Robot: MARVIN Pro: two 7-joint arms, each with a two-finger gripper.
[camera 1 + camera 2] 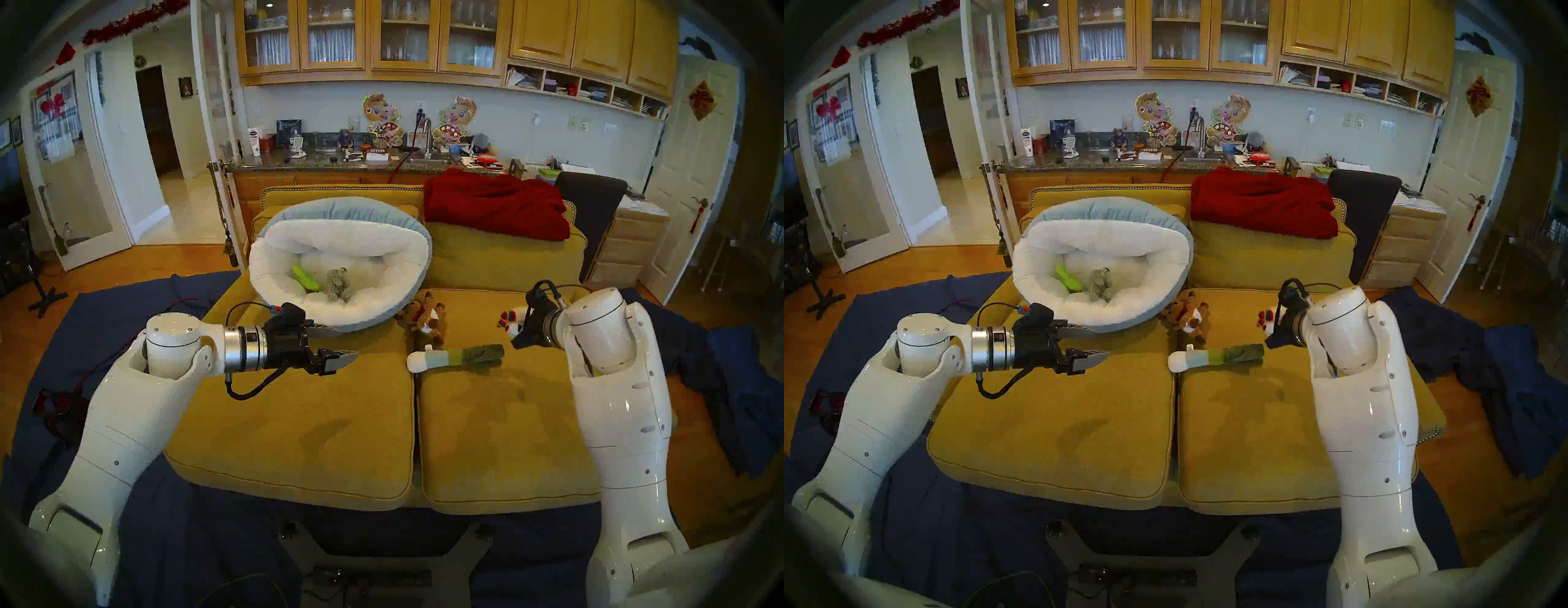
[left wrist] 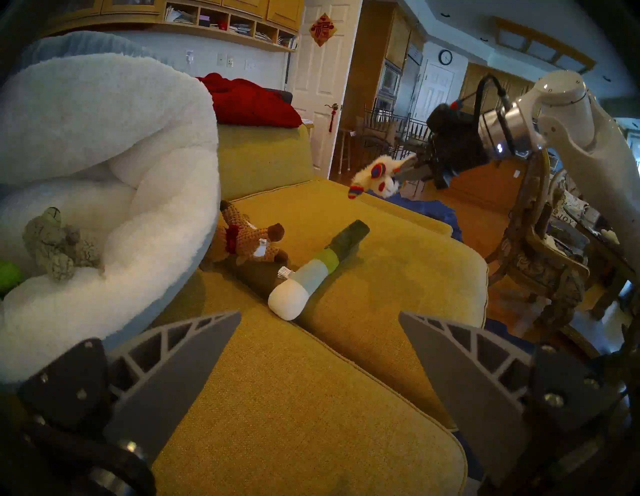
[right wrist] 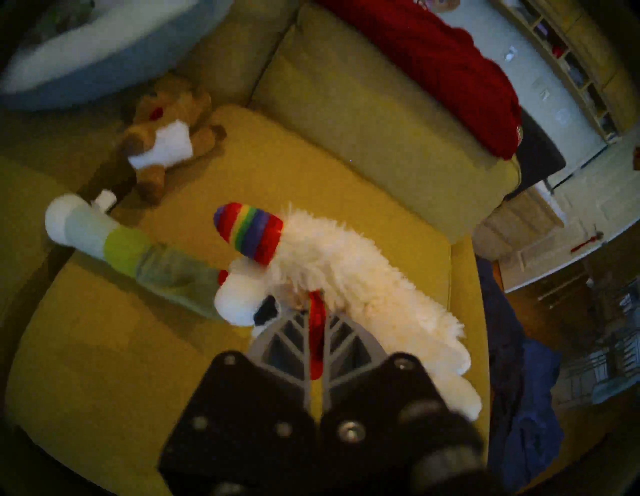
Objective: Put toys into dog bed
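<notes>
Sofa (image 1: 297, 424) carries the dog bed (image 1: 339, 246) at its back left, rim against the backrest. Red blanket (image 1: 496, 204) draped over the backrest on the right. Inside the bed: green cactus (image 1: 306, 278) beside grey cub (image 1: 338, 285). Tube toy (image 1: 454, 357) lies flat on the right seat cushion, brown animal (image 1: 426, 316) just beside the bed's rim. Right gripper (image 2: 403, 173) in the air, jaws pinching the white animal (image 3: 332, 266) clear of the cushion. Left gripper (image 1: 339, 344) level near the bed, jaws spread, empty.
</notes>
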